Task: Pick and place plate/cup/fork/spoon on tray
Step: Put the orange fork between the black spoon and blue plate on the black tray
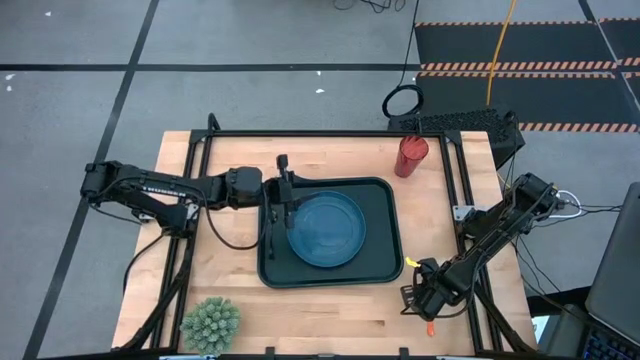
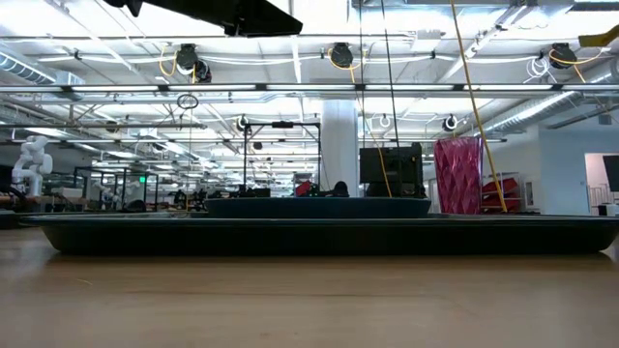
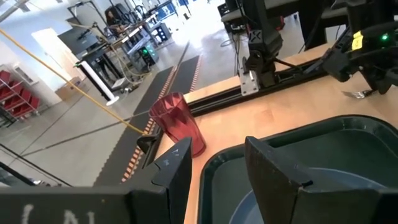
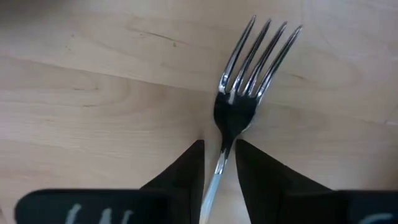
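The dark tray point(image 1: 385, 200) lies mid-table with the blue plate point(image 1: 326, 229) resting flat in it. The red cup point(image 1: 410, 156) stands upright on the wood at the far right. The fork point(image 4: 239, 93) lies flat on the wood right of the tray, its orange handle point(image 1: 430, 326) toward the near edge. My right gripper point(image 4: 219, 146) points down over it, closing, one finger on each side of the fork's thin neck. My left gripper point(image 3: 217, 149) hovers open above the tray's left rim, with nothing between its fingers. The spoon is out of view.
A green spiky plant point(image 1: 210, 322) sits at the near left corner. Black frame rails point(image 1: 330, 133) run along the table's far and side edges. Bare wood point(image 1: 320, 310) lies between the tray and the near edge.
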Robot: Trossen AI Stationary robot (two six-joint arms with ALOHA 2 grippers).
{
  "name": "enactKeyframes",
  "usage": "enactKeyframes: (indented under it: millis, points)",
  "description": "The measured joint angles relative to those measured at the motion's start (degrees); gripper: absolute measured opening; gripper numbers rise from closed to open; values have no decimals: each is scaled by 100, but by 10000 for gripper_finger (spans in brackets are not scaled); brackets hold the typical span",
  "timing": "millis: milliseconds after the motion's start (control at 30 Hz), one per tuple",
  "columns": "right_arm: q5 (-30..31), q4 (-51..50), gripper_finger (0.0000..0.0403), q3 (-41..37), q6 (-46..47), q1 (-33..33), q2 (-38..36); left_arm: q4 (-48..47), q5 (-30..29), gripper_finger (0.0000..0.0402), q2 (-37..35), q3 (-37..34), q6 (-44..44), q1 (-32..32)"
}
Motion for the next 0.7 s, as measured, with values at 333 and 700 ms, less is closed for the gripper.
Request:
enactKeyframes:
  millis: [333,700]
  points:
    - [43,21,7,-30,15,231,-3,-346,-558,152,-77,2,94,14]
    - [303,37,1,458,-76,466,27,-654,-678,152,-114,7,61,232]
